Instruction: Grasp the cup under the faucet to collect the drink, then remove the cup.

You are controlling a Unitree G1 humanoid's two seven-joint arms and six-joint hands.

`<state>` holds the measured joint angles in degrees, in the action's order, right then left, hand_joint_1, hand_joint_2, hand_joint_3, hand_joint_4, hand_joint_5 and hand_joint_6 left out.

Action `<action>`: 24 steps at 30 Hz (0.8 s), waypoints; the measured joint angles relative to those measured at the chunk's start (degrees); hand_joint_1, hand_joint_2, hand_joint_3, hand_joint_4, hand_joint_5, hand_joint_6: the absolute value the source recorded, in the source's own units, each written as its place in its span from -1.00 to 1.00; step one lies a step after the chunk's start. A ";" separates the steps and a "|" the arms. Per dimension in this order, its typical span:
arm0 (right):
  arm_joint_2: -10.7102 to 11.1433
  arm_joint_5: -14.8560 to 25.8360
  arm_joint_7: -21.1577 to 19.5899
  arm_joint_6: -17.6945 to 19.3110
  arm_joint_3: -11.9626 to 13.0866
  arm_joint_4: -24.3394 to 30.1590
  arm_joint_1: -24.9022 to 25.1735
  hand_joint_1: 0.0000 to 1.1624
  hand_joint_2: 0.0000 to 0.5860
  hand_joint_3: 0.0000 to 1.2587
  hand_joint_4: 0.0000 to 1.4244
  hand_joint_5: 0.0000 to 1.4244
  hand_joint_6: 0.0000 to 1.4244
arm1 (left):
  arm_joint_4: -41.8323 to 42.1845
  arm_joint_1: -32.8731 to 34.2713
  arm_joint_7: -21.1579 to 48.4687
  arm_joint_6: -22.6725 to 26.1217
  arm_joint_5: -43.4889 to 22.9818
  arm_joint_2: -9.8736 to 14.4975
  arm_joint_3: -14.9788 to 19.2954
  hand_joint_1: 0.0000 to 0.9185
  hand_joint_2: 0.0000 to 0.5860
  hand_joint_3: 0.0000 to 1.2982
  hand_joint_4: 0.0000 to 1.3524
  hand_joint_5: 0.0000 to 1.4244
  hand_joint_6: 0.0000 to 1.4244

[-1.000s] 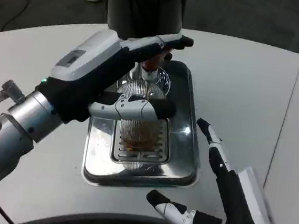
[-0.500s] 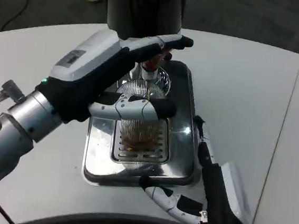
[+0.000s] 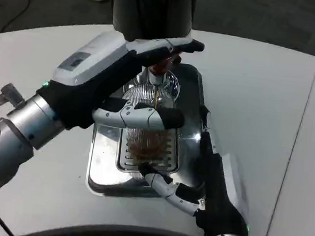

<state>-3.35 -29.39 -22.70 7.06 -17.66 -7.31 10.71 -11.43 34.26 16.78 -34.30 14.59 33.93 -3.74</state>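
A clear ribbed cup [image 3: 144, 136] holding brown drink stands on the drip grate under the faucet [image 3: 158, 69], and a thin brown stream falls into it. My left hand [image 3: 103, 71] reaches over it from the left: its fingers [image 3: 170, 44] lie on the faucet's red handle and its thumb stretches across the cup's front. Whether the thumb touches the cup is unclear. My right hand [image 3: 212, 184] comes in from the lower right, empty, with one finger over the tray's right edge and another at the cup's base.
A shiny metal drip tray [image 3: 197, 85] with a slotted grate sits on the white round table [image 3: 254, 94]. The dark dispenser body [image 3: 151, 6] rises behind the tray. The table's seam runs down the right side.
My right hand has moved up and left from the table's front edge to the tray, one finger now at the cup's base. My left hand has stayed put and the drink keeps flowing.
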 measured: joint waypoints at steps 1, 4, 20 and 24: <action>0.00 0.25 -0.56 0.17 -0.21 -0.90 0.53 0.29 -0.39 -1.00 -1.00 -1.00 -0.92 | 0.00 0.02 0.00 -0.01 0.02 0.04 0.00 -1.00 -0.88 -0.68 -0.73 -0.61 -0.73; -0.07 0.97 -1.53 0.26 -0.69 -3.31 2.37 0.29 -0.39 -1.00 -0.99 -1.00 -0.91 | -0.01 0.11 0.00 -0.13 0.62 0.14 -0.01 -1.00 -0.88 -0.68 -0.73 -0.61 -0.73; -2.61 3.86 -4.66 1.36 -1.73 -12.58 10.92 0.27 -0.38 -1.00 -0.99 -1.00 -0.91 | -0.02 0.45 0.00 -0.70 1.27 1.08 0.01 -1.00 -0.89 -0.68 -0.73 -0.61 -0.73; -3.40 4.02 -4.80 1.56 -1.82 -14.50 12.74 0.26 -0.38 -1.00 -0.98 -1.00 -0.91 | -0.04 0.69 0.00 -0.73 1.68 1.19 0.03 -1.00 -0.88 -0.68 -0.73 -0.61 -0.73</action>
<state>-6.75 -25.37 -27.50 8.62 -19.47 -21.82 23.44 -11.47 34.94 16.77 -35.03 16.27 35.11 -3.71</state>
